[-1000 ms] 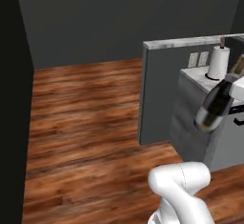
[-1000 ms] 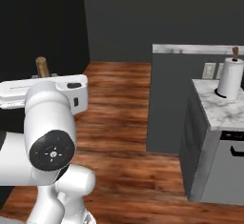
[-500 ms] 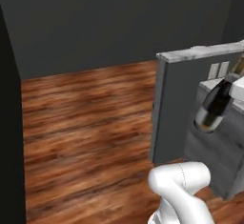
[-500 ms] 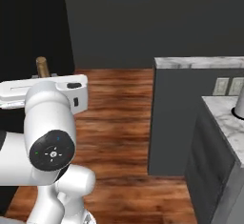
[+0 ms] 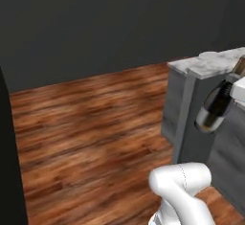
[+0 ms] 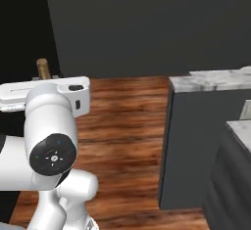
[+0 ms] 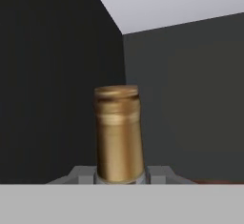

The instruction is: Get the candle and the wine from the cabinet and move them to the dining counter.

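A wooden floor (image 5: 95, 123) runs to dark walls; the marble-topped dining counter (image 6: 211, 81) stands at the right. The gripper (image 7: 120, 176) is closed on the wine (image 5: 214, 109), held tilted in the air beside the counter. Its fingers show on either side of the gold neck.

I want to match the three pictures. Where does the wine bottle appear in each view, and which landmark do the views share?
Left base view: the wine hangs at the right edge, tilted, body down, before the grey base.
Right base view: its gold neck pokes up at upper left, behind the white arm.
Hand view: the gold-foil neck rises at bottom centre.
Shared landmark of both base views: the marble-topped dining counter.
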Motion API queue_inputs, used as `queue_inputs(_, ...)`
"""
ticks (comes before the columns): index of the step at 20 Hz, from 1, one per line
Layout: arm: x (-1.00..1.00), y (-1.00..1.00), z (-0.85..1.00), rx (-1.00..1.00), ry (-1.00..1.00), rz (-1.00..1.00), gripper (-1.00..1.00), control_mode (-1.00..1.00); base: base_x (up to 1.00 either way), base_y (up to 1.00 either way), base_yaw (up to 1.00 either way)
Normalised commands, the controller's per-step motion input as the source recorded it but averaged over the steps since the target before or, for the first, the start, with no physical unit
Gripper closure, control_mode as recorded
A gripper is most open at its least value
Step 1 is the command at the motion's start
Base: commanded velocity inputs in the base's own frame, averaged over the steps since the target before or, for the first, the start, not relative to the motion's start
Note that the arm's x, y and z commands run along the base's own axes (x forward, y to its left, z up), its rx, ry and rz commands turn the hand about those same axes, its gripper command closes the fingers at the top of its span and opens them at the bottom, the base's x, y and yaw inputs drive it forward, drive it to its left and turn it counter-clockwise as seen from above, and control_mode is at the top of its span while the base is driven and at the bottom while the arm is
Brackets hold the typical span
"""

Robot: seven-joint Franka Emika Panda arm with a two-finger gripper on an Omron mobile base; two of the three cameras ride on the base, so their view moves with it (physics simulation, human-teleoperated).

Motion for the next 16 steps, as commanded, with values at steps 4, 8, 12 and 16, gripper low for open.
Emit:
queue_inputs(4,0.00,0.00,0.00,0.00,0.00,0.00,1.00,1.00,0.85,0.64,-0.23)
queue_inputs(8,0.00,0.00,0.00,0.00,0.00,0.00,1.00,1.00,0.85,0.63,-0.24)
queue_inputs(12,0.00,0.00,0.00,0.00,0.00,0.00,1.00,1.00,0.82,0.56,-0.27)
queue_inputs(16,0.00,0.00,0.00,0.00,0.00,0.00,1.00,1.00,0.76,0.61,-0.31)
